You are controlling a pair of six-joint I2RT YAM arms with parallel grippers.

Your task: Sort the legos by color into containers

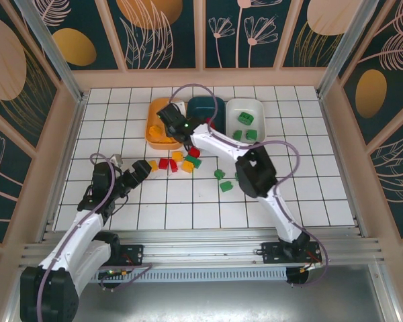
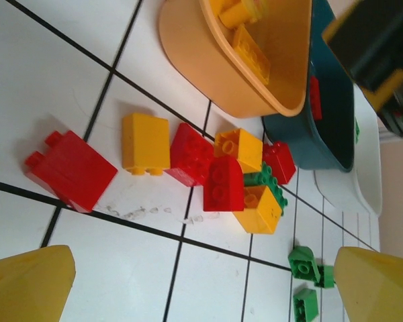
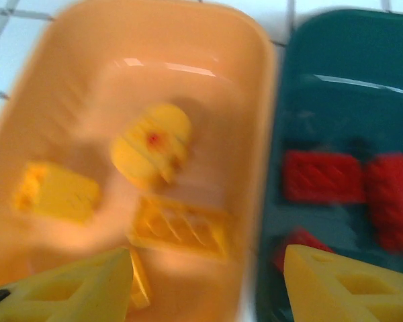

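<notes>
- My left gripper (image 2: 201, 288) stands spread; my right gripper (image 3: 208, 288) is spread, empty, over the orange bowl (image 3: 67, 60).
- The legos (image 2: 223, 184) at 12 o'clock look light, rigid and slick; grip the flat side walls.

Readable text, labels, brands, numbers, signs: none. Legos (image 2: 70, 171): plain studs, unmarked. Bowls (image 2: 195, 60): unmarked. Wall panels (image 1: 161, 33), 12 o'clock: leaf and flower patterns, no lettering.
</notes>
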